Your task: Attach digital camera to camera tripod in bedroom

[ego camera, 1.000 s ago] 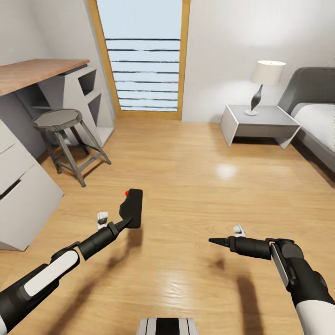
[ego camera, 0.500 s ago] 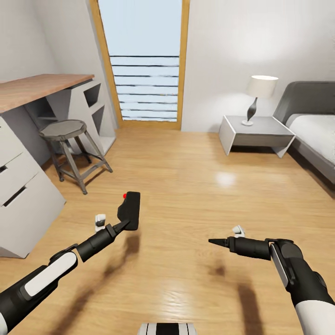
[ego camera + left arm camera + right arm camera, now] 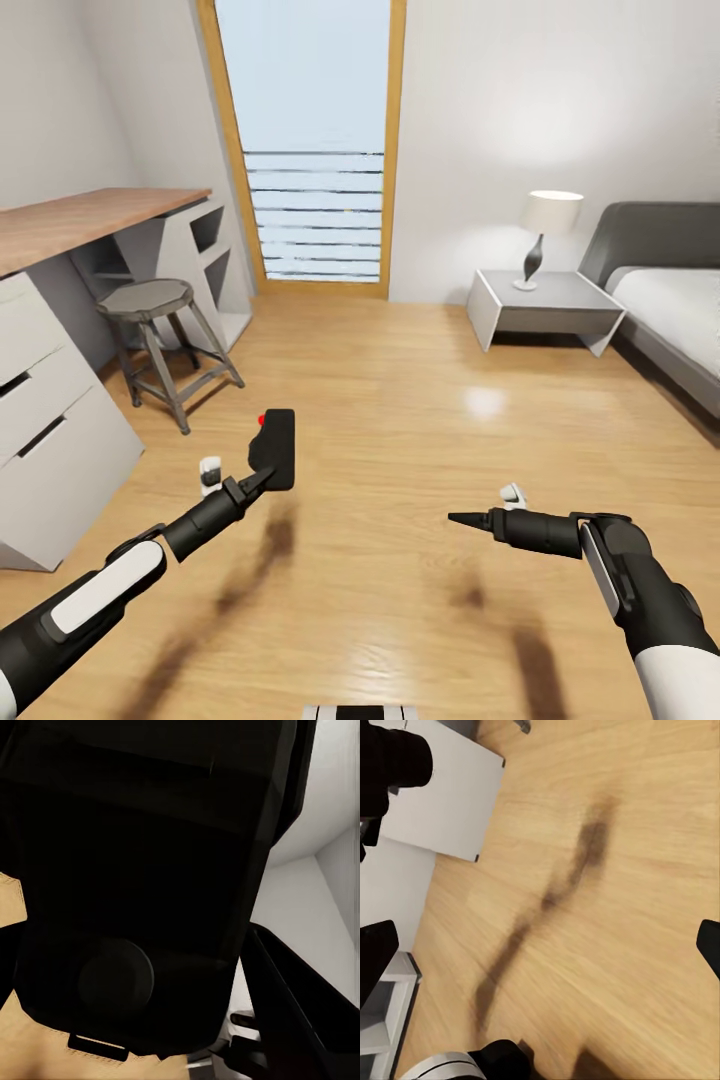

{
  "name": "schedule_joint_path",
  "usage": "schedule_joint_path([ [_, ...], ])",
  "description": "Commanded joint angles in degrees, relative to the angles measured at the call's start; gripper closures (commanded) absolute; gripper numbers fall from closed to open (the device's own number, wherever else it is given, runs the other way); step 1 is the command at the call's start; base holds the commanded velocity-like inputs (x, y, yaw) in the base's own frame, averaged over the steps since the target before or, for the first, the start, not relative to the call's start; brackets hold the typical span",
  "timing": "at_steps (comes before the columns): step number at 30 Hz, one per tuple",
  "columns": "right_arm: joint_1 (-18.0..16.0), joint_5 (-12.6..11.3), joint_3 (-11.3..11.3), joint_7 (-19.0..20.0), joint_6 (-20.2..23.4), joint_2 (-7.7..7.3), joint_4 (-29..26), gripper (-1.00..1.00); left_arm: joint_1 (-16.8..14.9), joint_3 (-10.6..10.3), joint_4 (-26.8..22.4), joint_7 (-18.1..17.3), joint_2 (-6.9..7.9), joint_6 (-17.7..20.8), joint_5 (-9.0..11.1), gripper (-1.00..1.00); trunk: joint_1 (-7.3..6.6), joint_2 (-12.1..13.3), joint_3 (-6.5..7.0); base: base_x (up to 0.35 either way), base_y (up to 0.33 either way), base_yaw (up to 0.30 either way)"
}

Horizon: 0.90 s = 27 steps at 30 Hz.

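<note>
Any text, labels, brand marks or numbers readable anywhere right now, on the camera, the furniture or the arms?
None readable.
The digital camera held in the left gripper: only a plain red dot on top, no lettering; in the left wrist view its body is plain black.
The desk, stool, bedside table, lamp and the right gripper: no writing visible.

Head view overlooks floor (image 3: 420, 420); wrist views look close.
</note>
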Motion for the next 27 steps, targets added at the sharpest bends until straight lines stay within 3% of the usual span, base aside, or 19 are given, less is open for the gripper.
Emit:
schedule_joint_path([
  [1, -0.03, -0.07, -0.06, 0.13, 0.46, 0.00, -0.01, -1.00, -0.07, -0.15, 0.02, -0.28, 0.05, 0.30, 0.75, 1.00, -0.03, 0.00, 0.18, 0.000, 0.000, 0.000],
  [27, -0.03, 0.08, 0.18, 0.00, 0.48, 0.00, -0.06, -1.00, -0.07, -0.15, 0.13, -0.29, 0.14, 0.23, 1.59, 1.00, -0.70, 0.34, 5.94, 0.000, 0.000, 0.000],
])
